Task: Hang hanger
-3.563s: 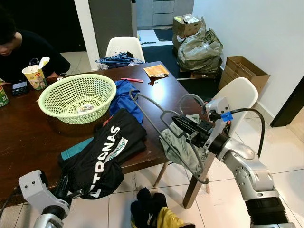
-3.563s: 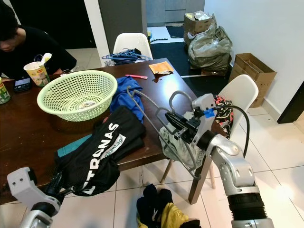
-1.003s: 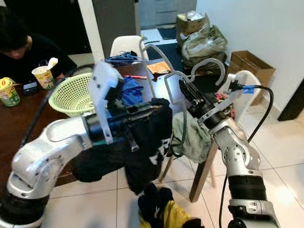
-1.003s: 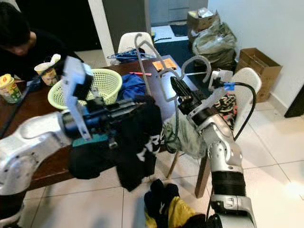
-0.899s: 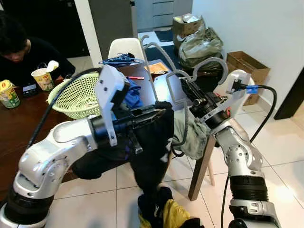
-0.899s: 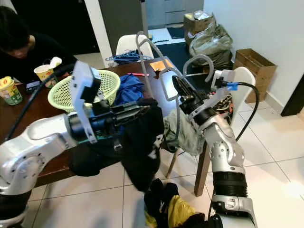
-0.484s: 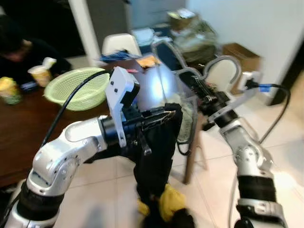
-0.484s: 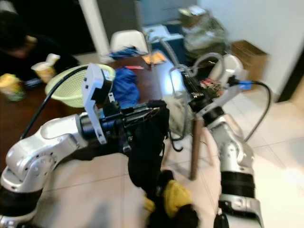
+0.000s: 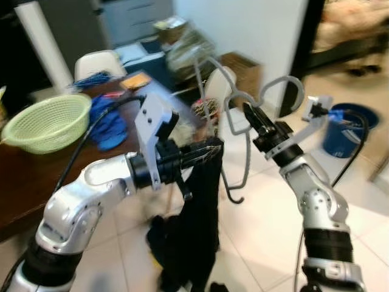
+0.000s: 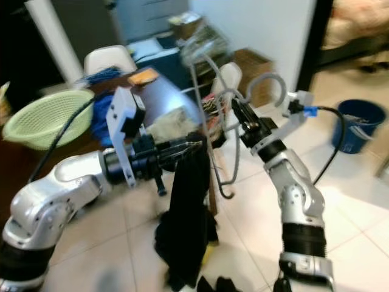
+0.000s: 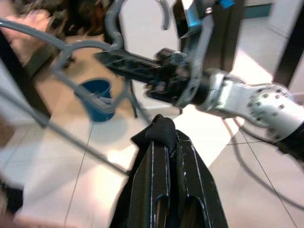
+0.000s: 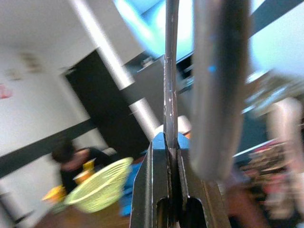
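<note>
Left eye view: the left gripper point(image 9: 214, 148) is pinching a limp black cloth point(image 9: 197, 237); the right gripper point(image 9: 250, 114) is clamping a curved grey hanger point(image 9: 243, 100).

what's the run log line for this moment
left gripper: shut on black garment, hanging to floor | right gripper: shut on grey hanger, held up | view: blurred

Bright indoor light, glare on the floor tiles, and heavy motion blur throughout.
</note>
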You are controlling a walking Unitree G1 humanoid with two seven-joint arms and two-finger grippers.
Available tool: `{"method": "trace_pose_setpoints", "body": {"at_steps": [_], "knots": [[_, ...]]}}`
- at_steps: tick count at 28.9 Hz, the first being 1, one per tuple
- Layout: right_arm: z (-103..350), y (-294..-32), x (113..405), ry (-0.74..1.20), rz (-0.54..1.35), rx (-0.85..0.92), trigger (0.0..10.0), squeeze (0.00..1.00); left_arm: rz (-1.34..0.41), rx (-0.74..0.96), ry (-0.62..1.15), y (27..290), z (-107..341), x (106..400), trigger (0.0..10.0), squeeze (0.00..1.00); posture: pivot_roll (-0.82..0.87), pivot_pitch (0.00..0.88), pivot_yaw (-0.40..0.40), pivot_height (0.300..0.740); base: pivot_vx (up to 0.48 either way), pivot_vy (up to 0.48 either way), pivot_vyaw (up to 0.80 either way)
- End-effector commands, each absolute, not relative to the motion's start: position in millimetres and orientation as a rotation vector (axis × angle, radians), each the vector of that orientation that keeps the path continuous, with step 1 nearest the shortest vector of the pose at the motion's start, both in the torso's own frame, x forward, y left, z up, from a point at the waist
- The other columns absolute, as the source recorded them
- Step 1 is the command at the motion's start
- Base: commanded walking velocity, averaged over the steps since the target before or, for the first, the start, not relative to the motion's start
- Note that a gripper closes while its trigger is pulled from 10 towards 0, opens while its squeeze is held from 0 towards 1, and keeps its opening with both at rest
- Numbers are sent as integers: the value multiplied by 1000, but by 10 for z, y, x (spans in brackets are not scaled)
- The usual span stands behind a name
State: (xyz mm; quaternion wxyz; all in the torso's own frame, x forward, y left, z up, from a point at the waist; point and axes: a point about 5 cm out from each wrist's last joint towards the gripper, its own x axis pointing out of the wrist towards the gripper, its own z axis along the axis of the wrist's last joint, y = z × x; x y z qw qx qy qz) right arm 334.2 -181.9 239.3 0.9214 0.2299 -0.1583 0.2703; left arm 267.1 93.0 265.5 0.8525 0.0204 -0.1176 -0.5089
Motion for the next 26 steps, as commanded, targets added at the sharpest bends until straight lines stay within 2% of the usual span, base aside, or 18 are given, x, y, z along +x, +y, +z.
{"method": "trace_pose_setpoints", "body": {"at_steps": [1, 6, 9, 13, 15, 17, 23, 26], "knots": [[2342, -1718, 3333, -299, 582, 490, 10000, 0, -1039, 63, -233, 999, 2595, 2709, 10000, 0, -17, 0, 91, 740, -337, 0, -800], [2288, -1728, 3300, -262, 575, 446, 10000, 0, -911, 319, -244, 1232, 2464, 2845, 10000, 0, -26, 0, 90, 740, -49, 0, -800], [2275, -1724, 3286, -252, 584, 426, 10000, 0, -873, 405, -247, 1314, 2445, 2881, 10000, 0, -26, 0, 89, 740, 0, 0, -800], [2242, -1745, 3248, -224, 605, 381, 10000, 0, -717, 745, -252, 1571, 2430, 3015, 10000, 0, -31, 0, 81, 740, 0, 0, -800], [2233, -1782, 3234, -214, 608, 355, 10000, 0, -665, 840, -249, 1693, 2434, 3072, 10000, 0, -32, 0, 80, 740, 0, 0, -800], [2235, -1837, 3224, -206, 604, 323, 10000, 0, -621, 873, -287, 1788, 2485, 3109, 10000, 0, -36, 0, 79, 740, 0, 0, -800], [2245, -1892, 3214, -200, 598, 300, 10000, 0, -615, 881, -314, 1819, 2503, 3125, 10000, 0, -42, 0, 80, 740, 0, 0, -800], [2242, -1918, 3196, -192, 593, 286, 10000, 0, -619, 814, -351, 1794, 2506, 3142, 10000, 0, -42, 0, 80, 740, 0, 0, -800]]}}
